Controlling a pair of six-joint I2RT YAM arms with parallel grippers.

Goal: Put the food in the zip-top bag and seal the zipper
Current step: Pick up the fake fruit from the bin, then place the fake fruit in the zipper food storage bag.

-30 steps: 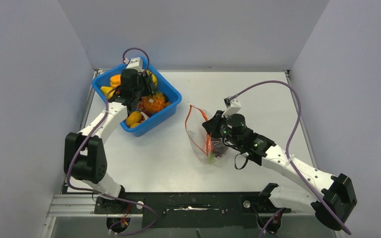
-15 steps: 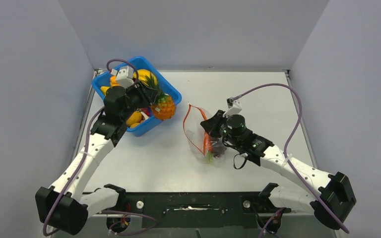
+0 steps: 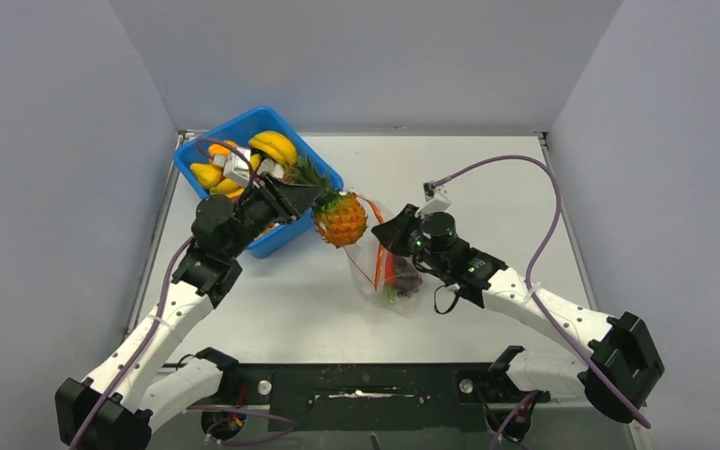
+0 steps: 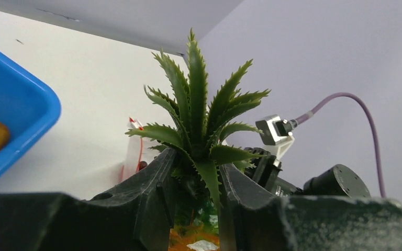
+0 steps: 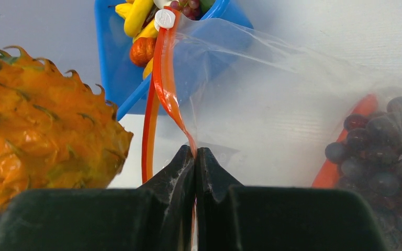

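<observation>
My left gripper (image 3: 311, 199) is shut on the green crown (image 4: 201, 125) of the toy pineapple (image 3: 340, 217) and holds it in the air beside the open mouth of the clear zip-top bag (image 3: 386, 267). In the right wrist view the pineapple (image 5: 42, 130) hangs at the left. My right gripper (image 5: 194, 152) is shut on the bag's red-orange zipper strip (image 5: 166, 83) and lifts that edge. Purple grapes (image 5: 382, 141) and the carrot (image 5: 345, 151) lie inside the bag. Yellow bananas (image 3: 274, 145) and peppers (image 3: 208, 175) lie in the blue bin (image 3: 214, 136).
The blue bin stands at the back left of the white table (image 3: 487, 178), close to the left wall. A purple cable (image 3: 525, 164) loops over the table behind my right arm. A white slider tab (image 5: 164, 19) sits at the zipper's far end.
My left gripper has lifted the pineapple out of the blue bin and carried it right, up to the bag's mouth. My right gripper has kept its hold on the zipper edge.
</observation>
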